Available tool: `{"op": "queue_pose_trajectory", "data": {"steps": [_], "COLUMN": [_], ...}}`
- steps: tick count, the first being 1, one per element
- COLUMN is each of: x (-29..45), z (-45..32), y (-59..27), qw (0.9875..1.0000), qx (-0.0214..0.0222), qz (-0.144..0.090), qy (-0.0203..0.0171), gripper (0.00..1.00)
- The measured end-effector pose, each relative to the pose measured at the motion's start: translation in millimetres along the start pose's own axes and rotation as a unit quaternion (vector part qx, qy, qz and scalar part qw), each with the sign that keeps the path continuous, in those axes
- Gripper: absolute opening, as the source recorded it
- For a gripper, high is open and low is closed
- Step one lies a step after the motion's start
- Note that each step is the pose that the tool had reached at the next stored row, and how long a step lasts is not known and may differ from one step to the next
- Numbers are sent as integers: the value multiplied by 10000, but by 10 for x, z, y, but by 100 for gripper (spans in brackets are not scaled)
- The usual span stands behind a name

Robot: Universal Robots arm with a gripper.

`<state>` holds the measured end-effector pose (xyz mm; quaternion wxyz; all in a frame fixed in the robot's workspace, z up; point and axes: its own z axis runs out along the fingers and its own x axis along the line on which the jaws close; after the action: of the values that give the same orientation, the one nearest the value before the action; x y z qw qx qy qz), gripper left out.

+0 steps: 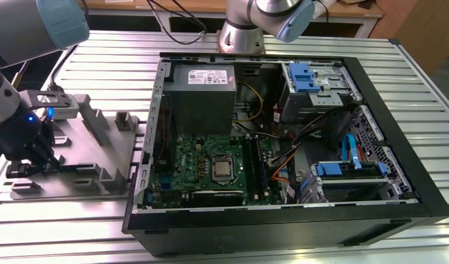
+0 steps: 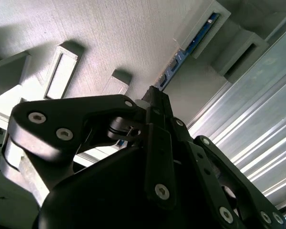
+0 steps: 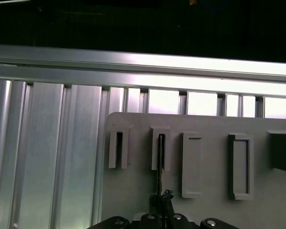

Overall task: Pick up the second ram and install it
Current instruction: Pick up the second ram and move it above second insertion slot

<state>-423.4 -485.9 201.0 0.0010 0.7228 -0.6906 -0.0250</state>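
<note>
Ram (image 2: 193,42): on edge on the grey rack (image 3: 133,191) on your counter (image 3: 47,157), far end seated in a slot that keeps it upright for pickup; gripper (image 3: 161,200) jaws closed narrowly on its near end.

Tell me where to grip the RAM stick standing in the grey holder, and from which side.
Pinch the second ram across its two flat faces, on the stretch outside the slotted block, coming down from above the grey holder. It stands on edge, thin and upright, so the faces are probably the only purchase.
</note>
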Motion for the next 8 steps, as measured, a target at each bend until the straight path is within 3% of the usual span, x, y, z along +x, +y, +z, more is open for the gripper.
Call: {"op": "queue_pose_trajectory", "data": {"steps": [8], "x": [0], "z": [1], "y": [-1], "qw": [10000], "qx": [0], "qz": [31], "qy": [0], "gripper": [11]}}
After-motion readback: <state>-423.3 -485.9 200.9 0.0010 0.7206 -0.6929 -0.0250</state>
